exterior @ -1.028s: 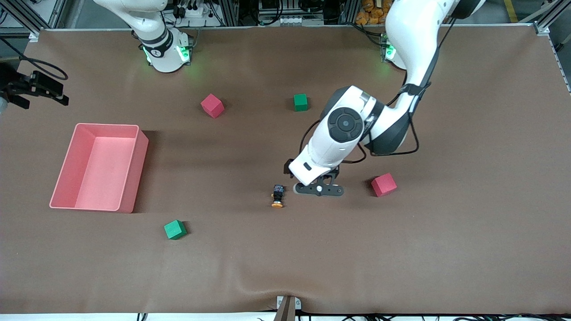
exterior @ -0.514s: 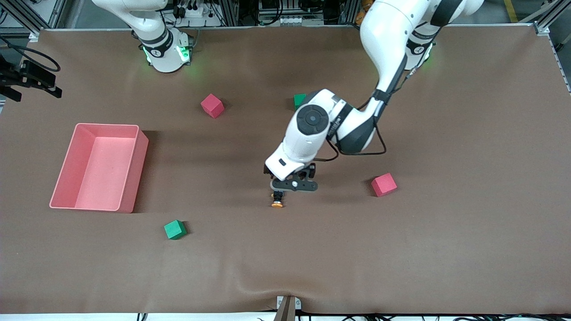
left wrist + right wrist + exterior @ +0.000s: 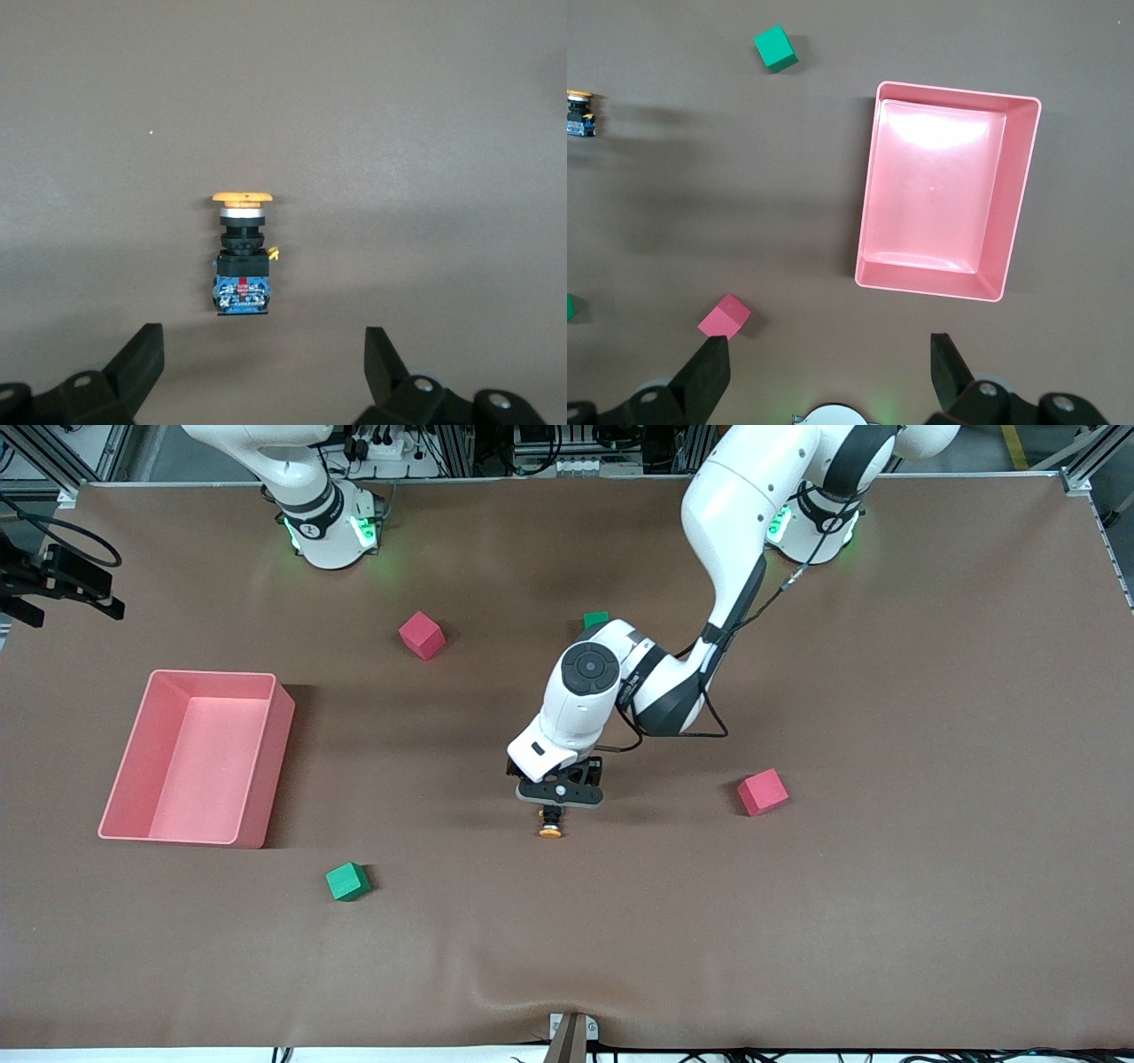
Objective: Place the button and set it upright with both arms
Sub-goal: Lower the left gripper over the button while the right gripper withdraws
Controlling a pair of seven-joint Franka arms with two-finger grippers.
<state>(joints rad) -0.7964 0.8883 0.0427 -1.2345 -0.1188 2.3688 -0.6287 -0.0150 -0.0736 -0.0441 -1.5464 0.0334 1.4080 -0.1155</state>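
The button point(image 3: 551, 825) lies on its side near the middle of the table point(image 3: 886, 912), its orange cap pointing toward the table's front edge and its black body toward the arms' bases. Your left gripper point(image 3: 560, 794) hangs directly over the body end, its fingers point(image 3: 142, 359) spread wide apart with nothing between them; the left wrist view shows the button centred in the gap, apart from both fingers. The right gripper point(image 3: 824, 376) waits high over the table's corner at the right arm's end, fingers likewise apart and empty, looking down on the pink bin point(image 3: 943, 190), a green cube point(image 3: 775, 48) and a red cube point(image 3: 725, 318). The step in hand appears to be the first grasp. To do it well, you should lower the left gripper straight down, keeping the button midway between the fingers so that neither nudges it aside, and close across the squarish black body, not the round cap, which would likely slip. Stop short of pressing the fingertips into the soft brown cover. A second red cube point(image 3: 763, 792) sits well apart toward the left arm's end and should not interfere.
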